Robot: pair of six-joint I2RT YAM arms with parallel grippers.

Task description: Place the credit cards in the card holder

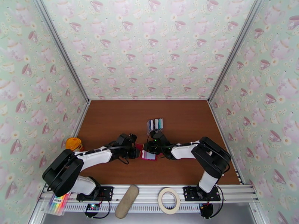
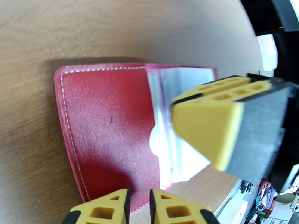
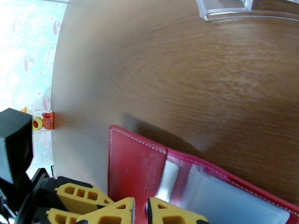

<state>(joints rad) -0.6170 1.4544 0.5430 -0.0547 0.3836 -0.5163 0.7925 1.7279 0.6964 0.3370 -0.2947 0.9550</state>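
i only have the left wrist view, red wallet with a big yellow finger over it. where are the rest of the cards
Observer: The spare cards stand upright in a clear stand on the far side of the card holder, apart from it.
Operator: whose finger is that then
Observer: It belongs to the right gripper, whose arm reaches in over the card holder from the right.
Operator: anything else on the table
Observer: An orange and yellow object sits at the left edge of the table.
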